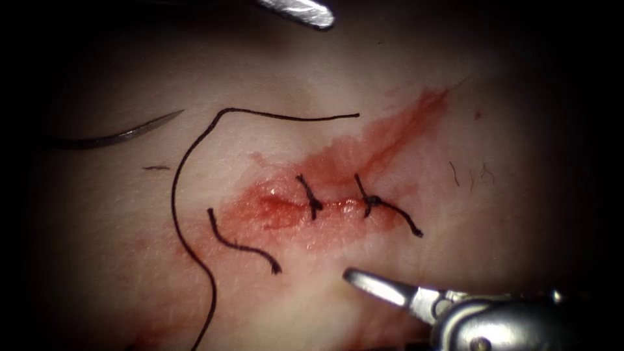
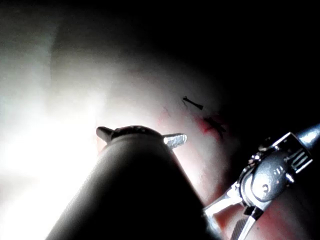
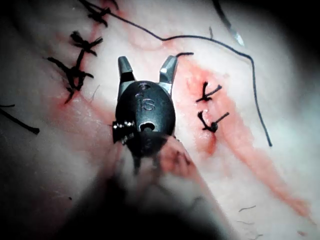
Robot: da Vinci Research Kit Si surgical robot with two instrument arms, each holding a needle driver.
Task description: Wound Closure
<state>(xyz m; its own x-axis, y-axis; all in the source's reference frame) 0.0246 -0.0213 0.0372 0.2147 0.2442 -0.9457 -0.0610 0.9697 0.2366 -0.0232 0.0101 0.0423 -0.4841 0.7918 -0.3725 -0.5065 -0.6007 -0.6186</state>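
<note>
The needle (image 1: 120,134) lies free on the tissue (image 1: 97,214) left of the cut (image 1: 312,205) with its 2 knotted stitches, thread (image 1: 188,195) trailing, while both the right tool (image 3: 147,70) and left tool (image 2: 142,136) stand open, grasping nothing.

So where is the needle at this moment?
In the endoscope view the needle lies free on the tissue, left of the cut, beside the long thread; neither tool holds it.

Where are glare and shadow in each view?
Endoscope view: lit middle around the cut, dark borders, where the needle lies on the tissue, left of it. Left wrist view: glare on tissue, the empty open left tool backlit. Right wrist view: lit, empty, open right tool.
</note>
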